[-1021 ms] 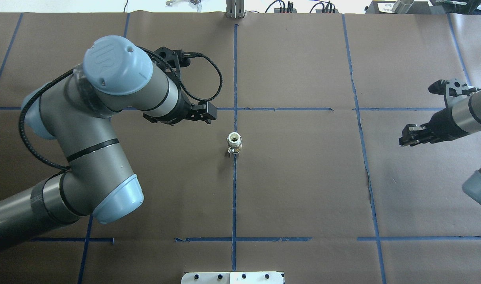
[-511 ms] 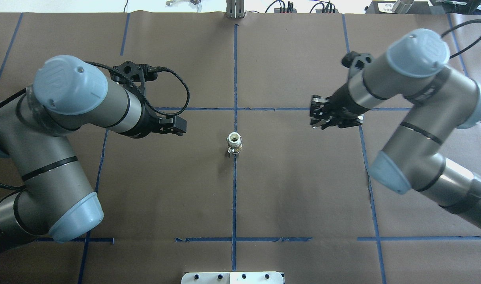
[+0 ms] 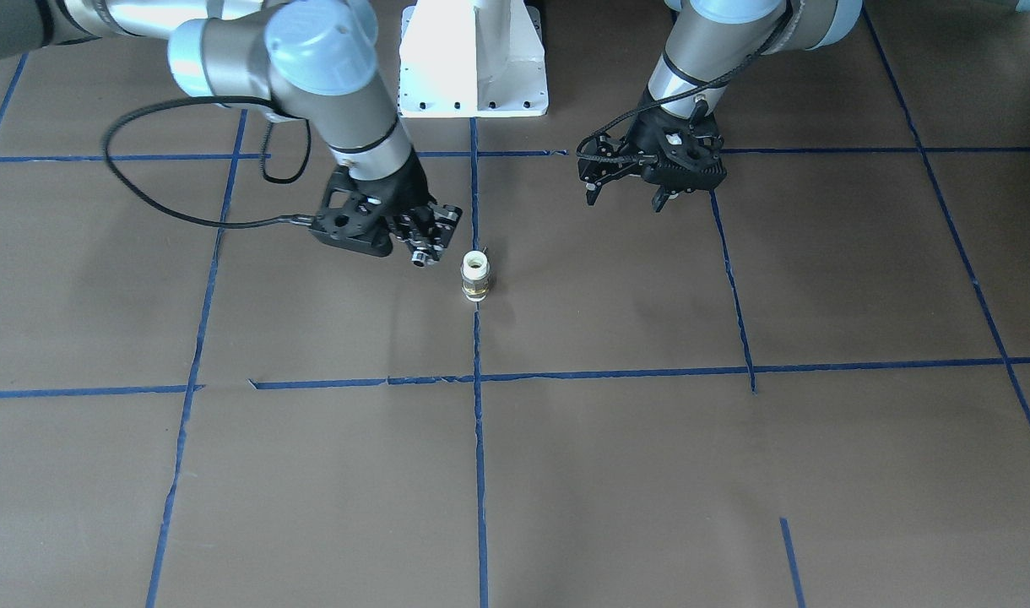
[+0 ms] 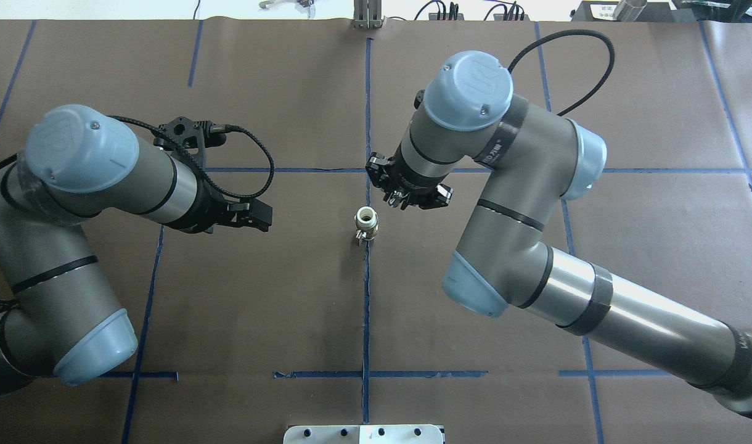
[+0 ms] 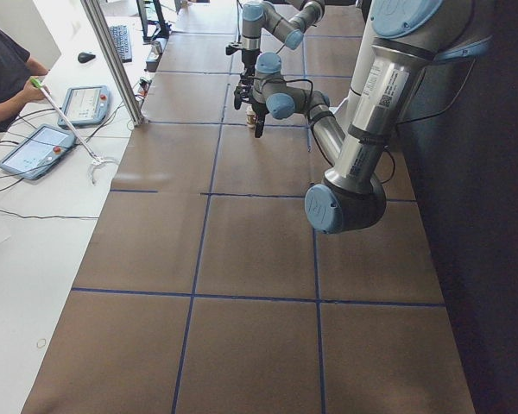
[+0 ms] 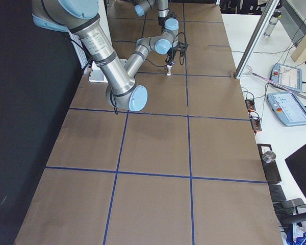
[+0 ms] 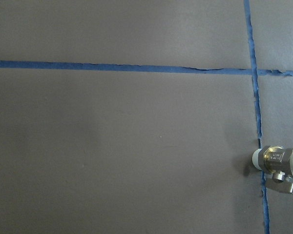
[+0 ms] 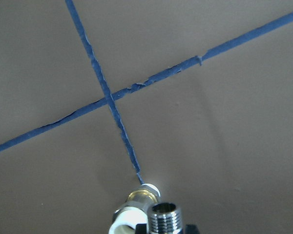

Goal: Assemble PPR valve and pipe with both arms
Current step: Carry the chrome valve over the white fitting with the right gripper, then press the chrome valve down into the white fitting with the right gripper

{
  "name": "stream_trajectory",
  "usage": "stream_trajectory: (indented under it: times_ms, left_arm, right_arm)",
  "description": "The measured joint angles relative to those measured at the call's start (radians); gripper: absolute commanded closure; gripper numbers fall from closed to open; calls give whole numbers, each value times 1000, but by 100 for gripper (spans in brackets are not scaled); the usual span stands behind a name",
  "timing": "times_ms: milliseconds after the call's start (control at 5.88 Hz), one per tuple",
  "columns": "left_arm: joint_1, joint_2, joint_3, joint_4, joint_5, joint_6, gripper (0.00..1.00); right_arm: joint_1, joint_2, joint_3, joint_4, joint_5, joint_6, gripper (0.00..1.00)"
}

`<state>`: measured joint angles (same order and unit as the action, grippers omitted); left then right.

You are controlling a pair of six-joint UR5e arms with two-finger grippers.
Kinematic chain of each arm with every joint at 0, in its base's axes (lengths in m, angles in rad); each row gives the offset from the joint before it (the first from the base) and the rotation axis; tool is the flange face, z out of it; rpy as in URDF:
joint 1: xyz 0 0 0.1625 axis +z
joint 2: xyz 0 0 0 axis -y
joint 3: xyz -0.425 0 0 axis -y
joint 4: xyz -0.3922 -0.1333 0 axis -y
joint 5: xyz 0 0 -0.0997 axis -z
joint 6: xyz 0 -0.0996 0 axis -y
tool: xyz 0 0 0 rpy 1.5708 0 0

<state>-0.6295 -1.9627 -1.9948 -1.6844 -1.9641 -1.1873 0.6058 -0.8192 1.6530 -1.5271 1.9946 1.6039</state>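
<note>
The small white-and-brass valve (image 4: 365, 223) stands upright on the brown paper at the table's middle, on a blue tape line; it also shows in the front view (image 3: 475, 277). My right gripper (image 4: 413, 196) hangs just behind and to the right of it, shut on a short threaded metal pipe fitting (image 8: 163, 219), which also shows in the front view (image 3: 420, 256). In the right wrist view the valve (image 8: 133, 214) sits close under the fitting. My left gripper (image 4: 260, 216) is open and empty, well to the valve's left. The left wrist view shows the valve (image 7: 278, 163) at its right edge.
The white pedestal base (image 3: 473, 59) stands at the robot's side of the table. Blue tape lines (image 4: 367, 308) cross the brown paper. An operator's tablets (image 5: 36, 148) and a metal post (image 5: 112, 60) are beyond the table's far edge.
My right arm has swung in from the right side to just beside the valve. My left gripper has drawn back leftward, away from the valve. The valve has not moved.
</note>
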Motion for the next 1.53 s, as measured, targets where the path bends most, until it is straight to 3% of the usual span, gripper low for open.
stream_trajectory:
  times_ms: [1532]
  left_arm:
    - [1,5,-1,-5,-9,-6,1]
  right_arm:
    - [-42,91,-109,-1,-29,33,100]
